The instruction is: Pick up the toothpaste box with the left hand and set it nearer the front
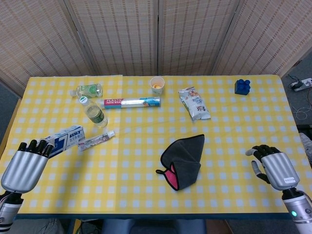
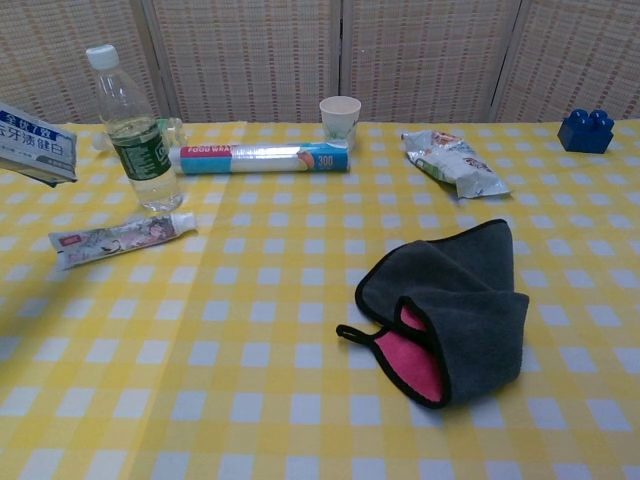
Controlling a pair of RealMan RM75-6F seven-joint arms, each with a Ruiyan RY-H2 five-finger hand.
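Note:
The blue and white toothpaste box [image 1: 67,138] is held in the air at the table's left side by my left hand [image 1: 24,165], whose fingers wrap its near end. In the chest view only the box's far end [image 2: 38,143] shows, at the left edge, above the table. A toothpaste tube [image 1: 96,140] lies flat on the table just right of the box, also seen as the tube [image 2: 122,239] in the chest view. My right hand [image 1: 273,165] hovers near the front right with its fingers curled and nothing in it.
A green-labelled water bottle [image 1: 95,112] stands behind the tube. Further back lie a second bottle [image 1: 89,90], a plastic wrap box [image 1: 131,102], a paper cup [image 1: 156,85], a snack bag [image 1: 194,103] and a blue block [image 1: 242,86]. A grey and pink cloth [image 1: 184,160] sits mid-table.

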